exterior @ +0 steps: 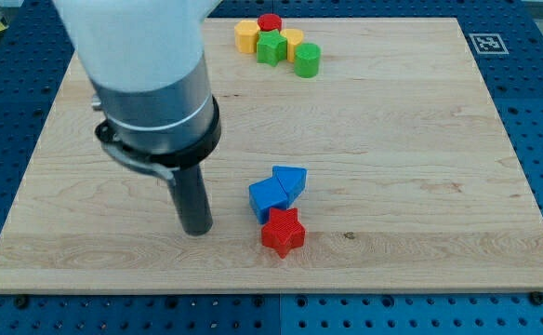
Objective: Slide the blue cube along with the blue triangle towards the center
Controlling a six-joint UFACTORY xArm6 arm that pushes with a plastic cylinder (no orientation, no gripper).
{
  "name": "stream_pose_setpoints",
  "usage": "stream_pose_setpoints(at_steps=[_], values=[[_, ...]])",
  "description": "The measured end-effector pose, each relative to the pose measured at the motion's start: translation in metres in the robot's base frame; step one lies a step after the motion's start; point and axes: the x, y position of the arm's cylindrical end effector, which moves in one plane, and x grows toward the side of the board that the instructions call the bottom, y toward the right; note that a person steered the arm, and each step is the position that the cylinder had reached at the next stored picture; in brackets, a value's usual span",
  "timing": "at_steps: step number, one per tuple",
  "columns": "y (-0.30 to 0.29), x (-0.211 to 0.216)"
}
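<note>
The blue cube (269, 198) sits a little below the board's middle, touching the blue triangle (291, 180) at its upper right. A red star (283, 232) touches the cube from below. My tip (197, 231) rests on the board to the left of the blue cube, a short gap apart and about level with the red star.
A cluster stands at the view's top: a red cylinder (270, 22), a yellow block (246, 36), a green star-like block (271, 47), another yellow block (293, 39) and a green cylinder (308, 59). The wooden board (420, 149) lies on a blue perforated table.
</note>
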Motion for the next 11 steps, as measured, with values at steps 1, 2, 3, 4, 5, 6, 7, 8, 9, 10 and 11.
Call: stream_pose_setpoints(at_steps=[1,2,3,4,5,6,7,8,9,10,11], values=[[0.019,-0.007],[0.045,-0.007],[0.076,-0.009],[0.102,-0.012],[0.114,-0.022],[0.114,-0.032],[0.117,-0.035],[0.124,-0.045],[0.133,-0.059],[0.149,-0.075],[0.157,-0.077]])
